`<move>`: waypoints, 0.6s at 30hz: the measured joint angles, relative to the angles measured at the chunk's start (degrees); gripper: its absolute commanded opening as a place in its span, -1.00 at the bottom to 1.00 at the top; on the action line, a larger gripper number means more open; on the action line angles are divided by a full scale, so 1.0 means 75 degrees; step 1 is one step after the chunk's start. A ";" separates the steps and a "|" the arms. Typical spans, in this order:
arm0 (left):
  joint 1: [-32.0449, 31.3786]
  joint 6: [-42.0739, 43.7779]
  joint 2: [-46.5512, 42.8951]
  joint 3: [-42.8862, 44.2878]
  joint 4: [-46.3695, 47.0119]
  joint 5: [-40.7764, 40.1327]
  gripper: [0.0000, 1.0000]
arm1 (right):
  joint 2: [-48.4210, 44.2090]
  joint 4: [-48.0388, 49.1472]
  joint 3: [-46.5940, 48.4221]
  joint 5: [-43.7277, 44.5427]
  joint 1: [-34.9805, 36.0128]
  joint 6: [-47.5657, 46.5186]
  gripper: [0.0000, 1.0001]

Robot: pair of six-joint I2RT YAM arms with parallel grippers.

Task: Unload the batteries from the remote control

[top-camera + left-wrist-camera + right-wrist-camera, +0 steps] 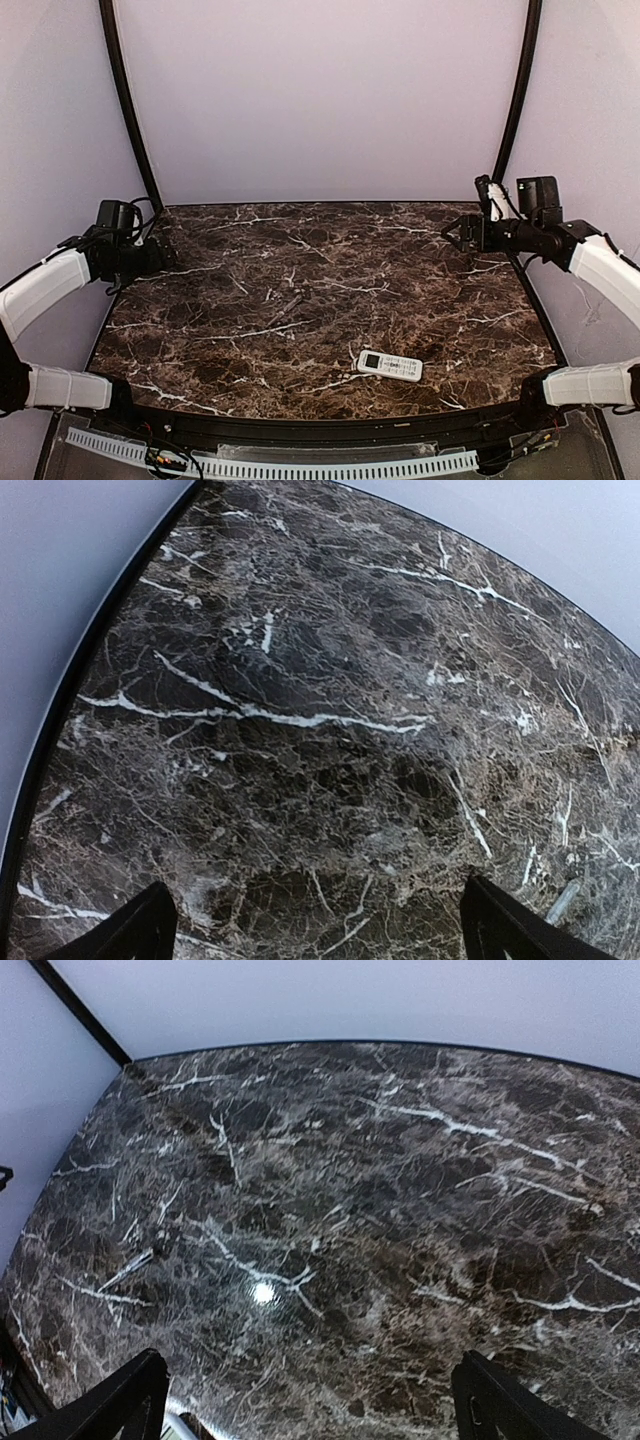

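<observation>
In front of and below the right gripper (455, 232), the remote control (390, 366) is lying crosswise, nearer it than the left gripper (165, 255); both are standing wide open, holding nothing.

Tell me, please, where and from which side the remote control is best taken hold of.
Probably across its narrow width, near mid-length, coming straight down from above. The remote control lies flat and face up near the front edge of the table, display end to the left, so only its two long side edges offer opposing faces. The open right gripper sits on the nearer side.
</observation>
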 measured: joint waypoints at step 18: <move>0.0000 0.1384 0.0038 0.0810 -0.1556 0.1527 1.00 | 0.1376 -0.1568 0.0003 0.1099 0.4269 -0.0058 0.97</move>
